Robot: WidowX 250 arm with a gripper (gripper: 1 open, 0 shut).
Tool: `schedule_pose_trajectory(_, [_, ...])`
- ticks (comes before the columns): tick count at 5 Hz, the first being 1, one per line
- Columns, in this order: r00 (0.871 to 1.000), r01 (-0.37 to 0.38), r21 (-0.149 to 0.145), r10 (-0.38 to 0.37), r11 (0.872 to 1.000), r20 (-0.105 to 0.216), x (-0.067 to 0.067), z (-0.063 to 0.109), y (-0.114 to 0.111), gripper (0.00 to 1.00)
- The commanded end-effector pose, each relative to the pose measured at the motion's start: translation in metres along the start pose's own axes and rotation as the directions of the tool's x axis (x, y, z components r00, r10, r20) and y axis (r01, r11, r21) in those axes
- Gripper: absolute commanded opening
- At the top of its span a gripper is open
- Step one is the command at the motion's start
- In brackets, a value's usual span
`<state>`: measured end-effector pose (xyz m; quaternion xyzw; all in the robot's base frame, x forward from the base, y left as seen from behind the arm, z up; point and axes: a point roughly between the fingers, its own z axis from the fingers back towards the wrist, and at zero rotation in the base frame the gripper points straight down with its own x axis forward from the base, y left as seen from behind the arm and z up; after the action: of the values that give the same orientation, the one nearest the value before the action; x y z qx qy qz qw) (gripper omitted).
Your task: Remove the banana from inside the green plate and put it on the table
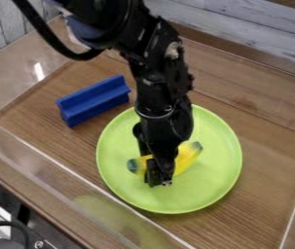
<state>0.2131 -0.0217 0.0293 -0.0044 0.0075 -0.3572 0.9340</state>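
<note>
From my remote seat: blue block (92, 100) lies at left-centre of the frame, flat on the brown wood-grain surface (26, 126), just off the upper-left edge of the green plate (124, 160), close to the rim; I can't tell if they touch. Clear acrylic wall (33, 180) runs along the lower left.

Green plate sits centre to lower-right, round, glossy, flat on the surface. The banana (186, 156) is inside it, about mid-plate, lying diagonally with its upper end toward the right; only the right part and a bit of yellow near the lower left show, the rest is behind the claw.

Claw (159, 173): pointing straight down into the plate, right over the banana's lower-left half. The fingers straddle the banana with the tips at plate level. From this angle I can't tell how wide the gap is, nor whether the pads press on the banana or just stand beside it. I see nothing lifted; the banana lies on the plate.

Arm pose: black arm (143, 49) comes in from the upper left of the frame, bends at the top centre, then drops near-vertical through the wrist to the claw. Wrist stands upright, no visible tilt. A cable loops at the upper left behind the arm.
</note>
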Motion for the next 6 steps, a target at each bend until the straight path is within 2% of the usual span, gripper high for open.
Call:
schedule_pose_trajectory(1, [1.000, 0.006, 0.016, -0.006, 1.000, 0.014, 0.005, 0.008, 0.003, 0.00])
schedule_pose_trajectory(6, [0.999, -0.003, -0.020, 0.002, 1.000, -0.051, 0.008, 0.025, 0.000, 0.00])
